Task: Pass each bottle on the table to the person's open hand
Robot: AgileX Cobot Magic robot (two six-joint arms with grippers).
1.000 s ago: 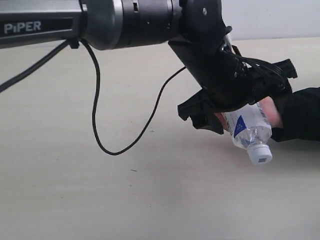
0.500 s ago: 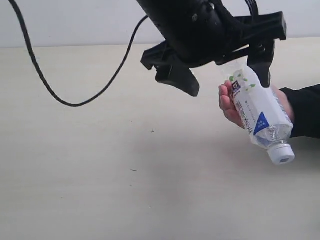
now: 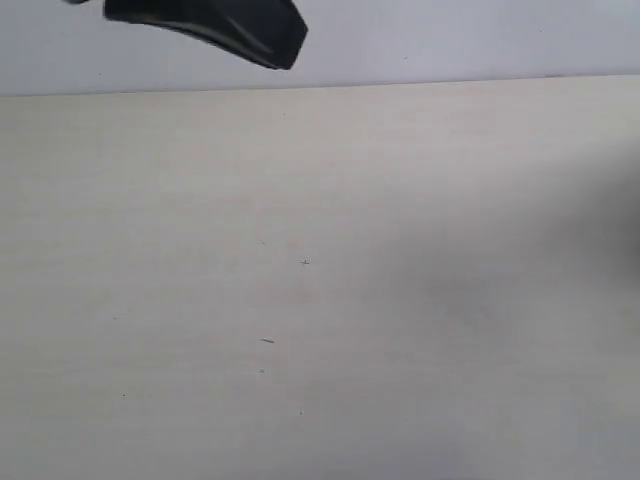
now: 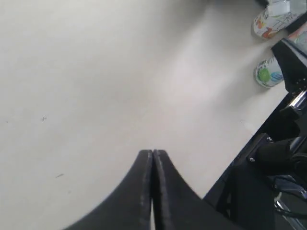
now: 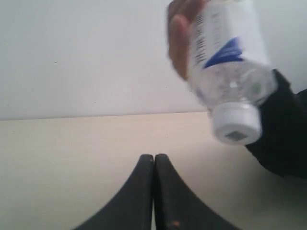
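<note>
Pale wood-grain table (image 3: 320, 300) is shown bare across the exterior view, where half a second ago an arm, a bottle and a palm were crowded together at the right. Only a dark arm part (image 3: 210, 25) is left, at the upper edge. In the right wrist view the white-blue bottle (image 5: 228, 52) is held cap-down in the person's hand (image 5: 178, 40), apart from the right gripper (image 5: 154, 157), whose fingers are pressed together on nothing. This handover is therefore judged done. The left gripper (image 4: 152, 152) is likewise closed flat and empty. Two more bottles, the floral bottle (image 4: 271, 21) and the green-white bottle (image 4: 267, 74), are seen near the table's edge, at the person's side.
</note>
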